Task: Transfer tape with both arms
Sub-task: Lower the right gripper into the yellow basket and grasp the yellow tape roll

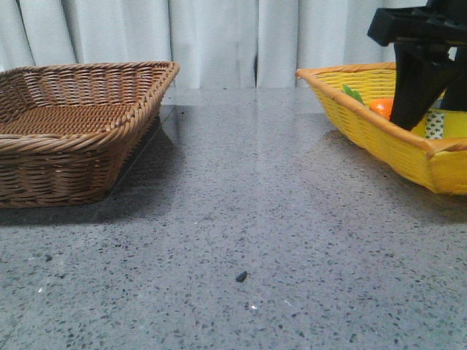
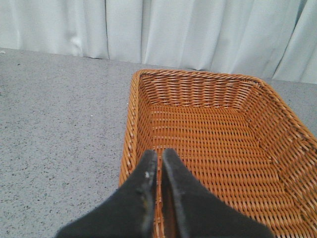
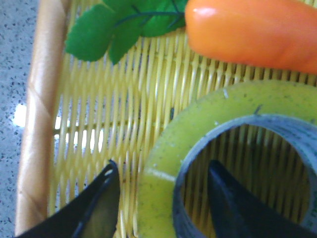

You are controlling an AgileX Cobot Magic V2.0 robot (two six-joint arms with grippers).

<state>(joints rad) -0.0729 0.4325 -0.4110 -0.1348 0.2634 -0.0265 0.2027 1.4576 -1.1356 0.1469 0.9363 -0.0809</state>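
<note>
The tape [image 3: 198, 124] lies flat in the yellow basket [image 3: 39, 124], its yellow-green ring and grey-looking core facing the right wrist camera. My right gripper [image 3: 163, 168] is open and straddles the roll's wall, one finger outside it and the other finger [image 3: 233, 208] inside the core, with small gaps on both sides. In the front view the right gripper [image 1: 417, 98] reaches down into the yellow basket [image 1: 387, 142], and only the tape's patterned tab [image 1: 435, 124] shows. My left gripper [image 2: 159, 152] is shut and empty over the near rim of the brown wicker basket [image 2: 208, 129].
An orange carrot [image 3: 252, 29] with green leaves [image 3: 114, 25] lies in the yellow basket just beyond the tape; it also shows in the front view [image 1: 381, 107]. The brown basket [image 1: 73, 131] stands at the table's left. A small dark speck [image 1: 241, 276] lies on the grey table.
</note>
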